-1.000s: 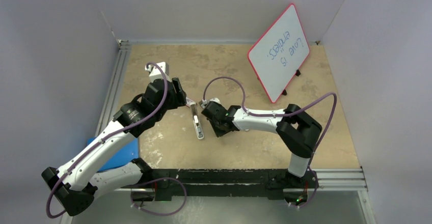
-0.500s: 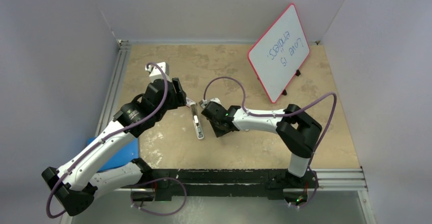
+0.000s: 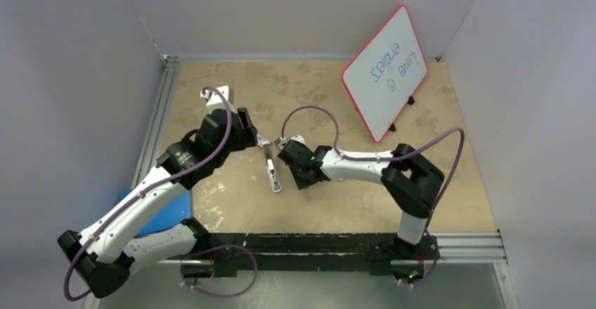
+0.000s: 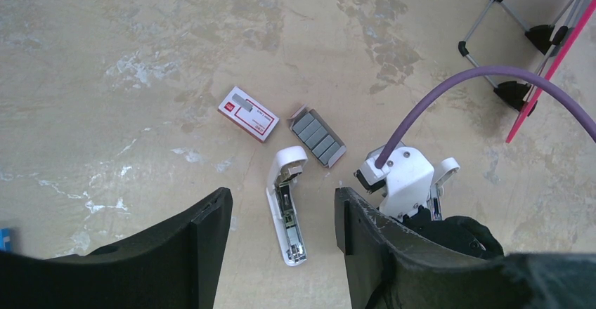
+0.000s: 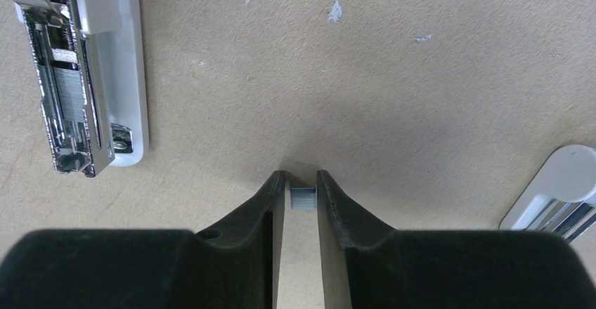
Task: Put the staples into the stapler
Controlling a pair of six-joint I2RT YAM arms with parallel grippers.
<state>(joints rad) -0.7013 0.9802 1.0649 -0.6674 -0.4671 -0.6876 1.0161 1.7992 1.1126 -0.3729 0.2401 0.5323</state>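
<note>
Slim white stapler (image 4: 287, 218) lies open, possibly loaded.

Bright, even overhead light casts soft shadows; focus is sharp.

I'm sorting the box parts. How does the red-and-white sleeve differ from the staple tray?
The sleeve is printed red and white; the tray is open, showing grey staples. The tray lies nearer the right arm than the sleeve. Both lie flat on the table, beyond the stapler.

The stapler (image 3: 273, 174) lies flat. The left gripper (image 3: 257, 139) is near its far end. The right gripper (image 3: 283, 149) is just to its right.
</note>
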